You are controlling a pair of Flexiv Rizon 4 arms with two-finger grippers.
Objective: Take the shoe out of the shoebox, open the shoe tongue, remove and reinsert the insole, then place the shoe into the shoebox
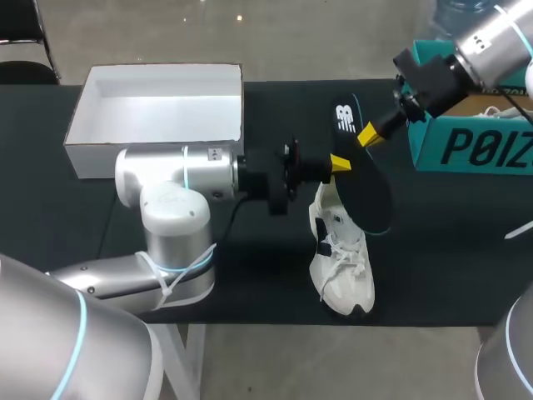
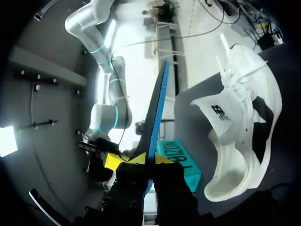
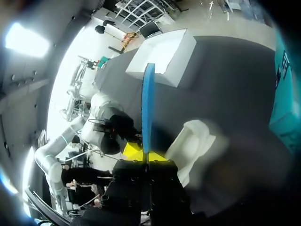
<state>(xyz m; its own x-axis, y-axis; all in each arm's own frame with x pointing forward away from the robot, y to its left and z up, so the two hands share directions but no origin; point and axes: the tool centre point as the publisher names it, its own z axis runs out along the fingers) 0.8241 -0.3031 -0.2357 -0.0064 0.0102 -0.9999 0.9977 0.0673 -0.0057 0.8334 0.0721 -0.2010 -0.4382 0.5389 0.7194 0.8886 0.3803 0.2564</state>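
- Shoe (image 1: 341, 260), white, lies on the black tabletop (image 1: 441, 242) close to its near edge, right of the middle, toe toward that edge.
- Insole (image 1: 364, 179), black on one face and blue on the other, hangs in the air just above the shoe's heel end.
- Left hand (image 1: 340, 164) is closed on the insole, a yellow tip pressed to each face.
- Right hand (image 1: 369, 134) pinches the insole likewise, from the far right.
- Teal shoebox (image 1: 466, 146) stands at the far right edge.
- White open box (image 1: 158, 112) sits near the far left corner.
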